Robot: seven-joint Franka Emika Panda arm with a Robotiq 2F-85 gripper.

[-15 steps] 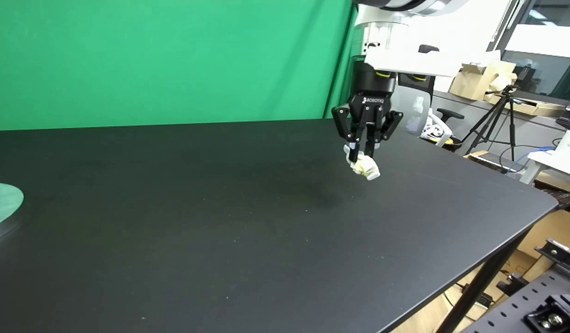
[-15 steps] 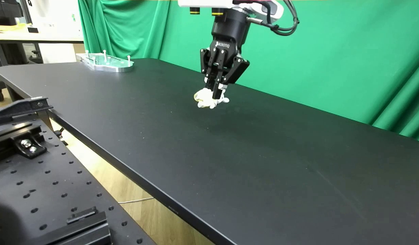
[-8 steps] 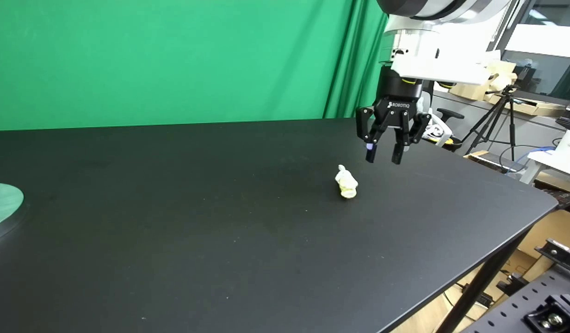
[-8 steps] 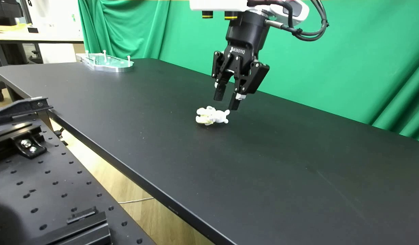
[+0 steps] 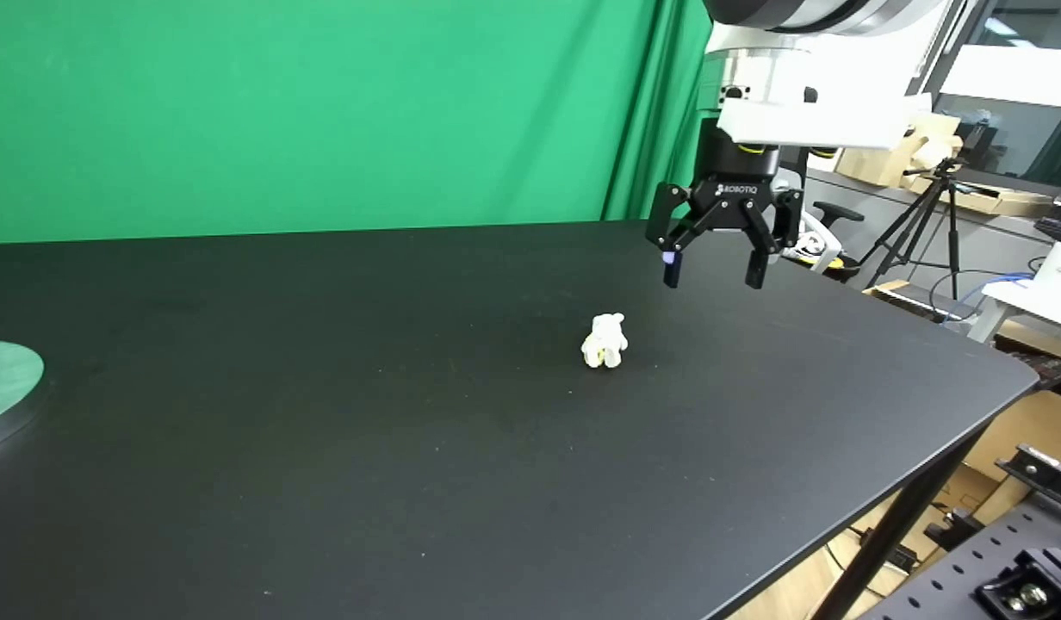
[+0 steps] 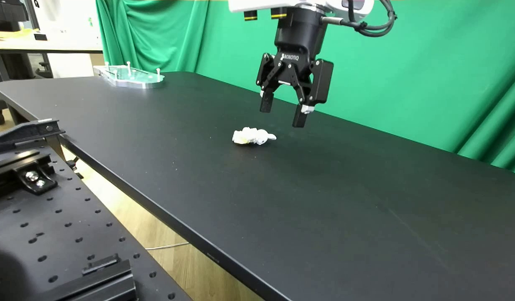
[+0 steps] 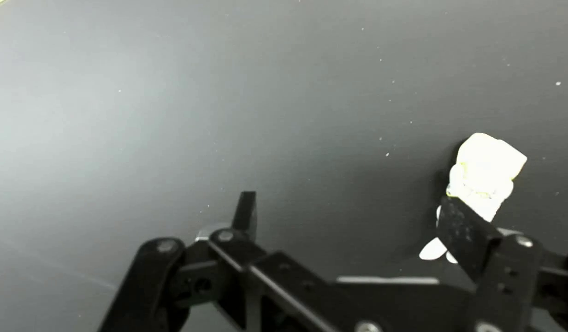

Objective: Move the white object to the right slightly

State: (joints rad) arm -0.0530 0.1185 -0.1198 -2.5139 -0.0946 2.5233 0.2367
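Note:
The white object (image 5: 604, 341), a small lumpy figure with faint yellow marks, lies on the black table in both exterior views. My gripper (image 5: 714, 280) hangs above the table, up and to the right of it there, apart from it. From another angle, the open gripper (image 6: 282, 117) also stands above and right of the white object (image 6: 253, 136). In the wrist view the gripper (image 7: 347, 203) has its fingers wide apart with only bare table between them. The right-hand finger covers part of the white object (image 7: 484, 170), which lies mostly outside the jaws.
A pale green disc (image 5: 5, 379) sits at the table's left side in an exterior view. A clear plate with white pegs (image 6: 132, 77) stands at the far table end. A perforated metal plate (image 6: 73, 234) lies beyond the table edge (image 6: 169, 219). Green curtain (image 5: 324, 120) backs the table.
The jaws have opened and let go of the white object, which was held above the table. It now lies on the table, turned differently, and the gripper stands apart from it.

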